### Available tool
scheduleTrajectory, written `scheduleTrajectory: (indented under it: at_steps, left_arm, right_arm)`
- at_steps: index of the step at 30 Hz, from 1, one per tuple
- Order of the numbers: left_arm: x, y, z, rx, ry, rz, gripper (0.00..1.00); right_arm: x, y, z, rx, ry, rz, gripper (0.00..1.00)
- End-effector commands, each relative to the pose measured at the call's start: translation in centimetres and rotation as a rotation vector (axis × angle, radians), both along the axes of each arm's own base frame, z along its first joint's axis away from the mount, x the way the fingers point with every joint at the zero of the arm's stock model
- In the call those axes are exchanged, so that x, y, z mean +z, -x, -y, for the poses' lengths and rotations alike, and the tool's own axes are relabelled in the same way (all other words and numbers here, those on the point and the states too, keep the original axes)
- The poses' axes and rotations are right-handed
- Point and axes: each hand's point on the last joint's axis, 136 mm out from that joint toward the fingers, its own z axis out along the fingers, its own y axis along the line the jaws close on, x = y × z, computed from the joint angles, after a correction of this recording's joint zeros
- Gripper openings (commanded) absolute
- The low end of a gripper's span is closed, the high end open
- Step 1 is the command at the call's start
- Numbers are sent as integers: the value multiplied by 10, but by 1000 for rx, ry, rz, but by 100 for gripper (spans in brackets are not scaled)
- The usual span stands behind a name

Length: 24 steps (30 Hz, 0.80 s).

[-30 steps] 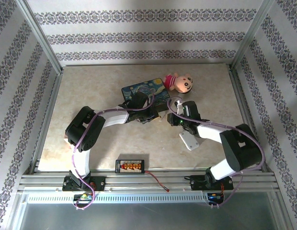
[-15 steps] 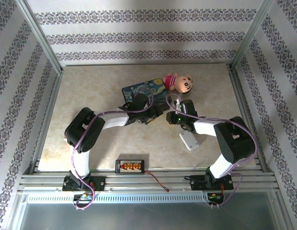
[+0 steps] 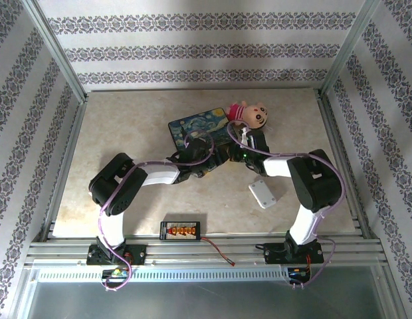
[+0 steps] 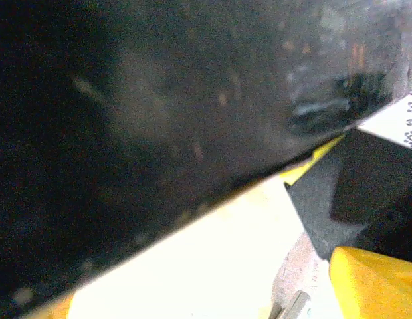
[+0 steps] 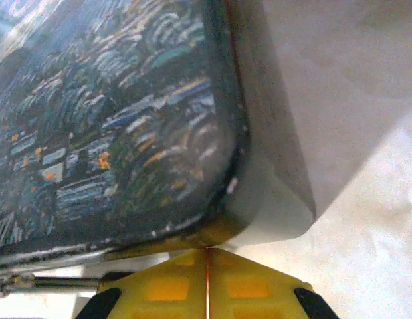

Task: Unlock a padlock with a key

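Padlock sits hidden where both grippers meet, at the near right corner of the Starry Night case (image 3: 193, 126). Left gripper (image 3: 214, 161) fingers are spread; right gripper (image 5: 207, 279) yellow pads are pressed together against that corner. A pink doll (image 3: 249, 114) lies beyond.

What looks like the thin silvery-grey metal key (image 4: 296, 292), blurred, rests on the pale counter (image 4: 212, 266) near its middle.

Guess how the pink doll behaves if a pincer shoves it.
Likely soft and light: the doll looks like stuffed plush, so it should squash rather than resist. Its big round head may make it roll or pivot instead of sliding straight. It lies flat, so tipping seems unlikely.
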Motion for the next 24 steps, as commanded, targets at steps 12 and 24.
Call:
scheduleTrajectory:
  at_steps: [12,24]
  left_arm:
    - [-43,-30,-45,13,-244,-47,88]
    - [-55,-14,-26,55,-149,-70,81]
  right_arm:
    - [1,-40,-36,52,-132,-50,9]
    - [-37,0,-44,114,-119,-213,8]
